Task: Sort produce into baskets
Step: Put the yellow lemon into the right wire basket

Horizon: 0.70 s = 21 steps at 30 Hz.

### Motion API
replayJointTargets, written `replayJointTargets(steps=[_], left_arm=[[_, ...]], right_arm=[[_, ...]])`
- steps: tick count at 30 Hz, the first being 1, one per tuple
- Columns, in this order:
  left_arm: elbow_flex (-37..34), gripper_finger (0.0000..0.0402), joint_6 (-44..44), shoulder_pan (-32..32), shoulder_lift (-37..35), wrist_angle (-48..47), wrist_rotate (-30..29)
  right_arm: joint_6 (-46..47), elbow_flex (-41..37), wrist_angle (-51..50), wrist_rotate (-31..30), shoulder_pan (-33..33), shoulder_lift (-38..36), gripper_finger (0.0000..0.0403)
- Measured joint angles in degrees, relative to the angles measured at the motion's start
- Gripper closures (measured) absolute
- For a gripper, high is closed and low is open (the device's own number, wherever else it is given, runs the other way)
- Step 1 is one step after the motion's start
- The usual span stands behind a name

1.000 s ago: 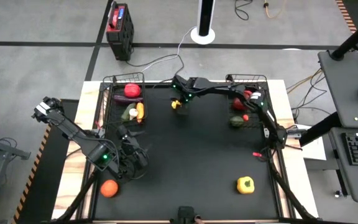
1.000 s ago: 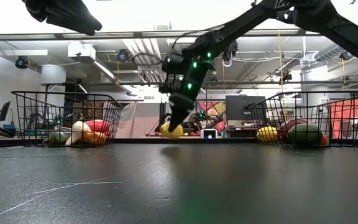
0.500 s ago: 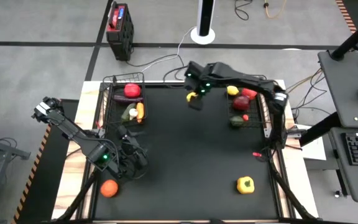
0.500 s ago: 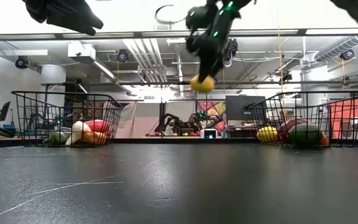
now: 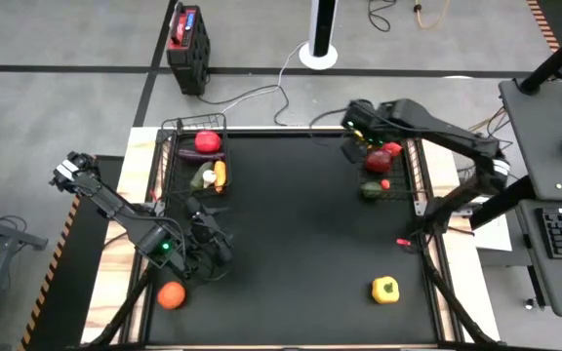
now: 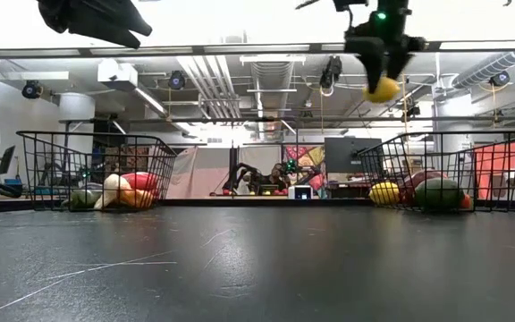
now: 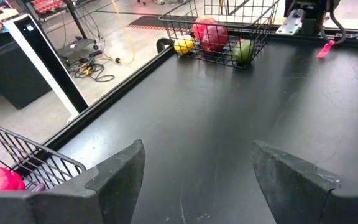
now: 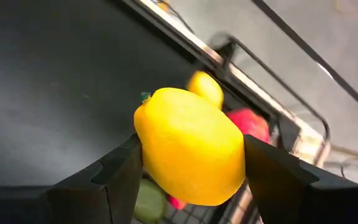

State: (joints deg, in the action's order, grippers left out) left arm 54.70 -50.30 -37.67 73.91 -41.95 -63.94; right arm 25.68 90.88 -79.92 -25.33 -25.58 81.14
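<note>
My right gripper [image 6: 383, 79] is shut on a yellow lemon [image 6: 383, 89], high above the table at the left rim of the right basket [image 5: 390, 166]; it also shows in the high view [image 5: 352, 146]. That basket holds a lemon, a red pepper and a green piece. The left basket [image 5: 195, 156] holds a red tomato, an eggplant and other pieces. An orange tomato [image 5: 171, 294] and a yellow pepper [image 5: 385, 290] lie on the mat near the front. My left gripper [image 7: 197, 186] is open and empty over the mat's left side [image 5: 208, 249]. My right gripper pinches the lemon by its two opposite sides [image 8: 148, 155] between its two fingers [image 8: 120, 171]. The fingers come from above, pointing down. The lemon hangs at the fingers' free ends, lifted clear of the table and of the basket.
A red-and-black box [image 5: 185, 34] stands on the floor beyond the table. A small pink tag [image 5: 405, 241] lies by the mat's right edge. The middle of the black mat [image 5: 301, 234] is bare. A white pole base [image 5: 318, 54] stands behind the table.
My right gripper has lifted the lemon off the mat near the far edge's middle, risen high and swung toward the table's right edge, reaching the right basket's left rim. It has stayed shut on the lemon.
</note>
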Motion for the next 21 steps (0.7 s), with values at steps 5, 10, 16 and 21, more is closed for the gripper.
replayJointTargets(steps=[5,10,16,21], left_arm=[[0.0,0.0128,0.0,0.0,0.0,0.44,0.04],[0.02,0.0128,0.0,0.0,0.0,0.82,0.07],[0.01,0.0128,0.02,0.0,0.0,0.92,0.09],[0.01,0.0128,0.02,0.0,0.0,0.91,0.09]], right_arm=[[6.45,-11.29,0.13,-0.82,-0.09,-6.21,0.0161],[12.0,-21.04,0.61,-0.28,-0.07,-10.08,0.0161],[15.22,-29.12,1.58,-0.21,-0.07,-11.85,0.0161],[15.71,-33.62,4.28,-0.21,-0.07,-11.88,0.0161]])
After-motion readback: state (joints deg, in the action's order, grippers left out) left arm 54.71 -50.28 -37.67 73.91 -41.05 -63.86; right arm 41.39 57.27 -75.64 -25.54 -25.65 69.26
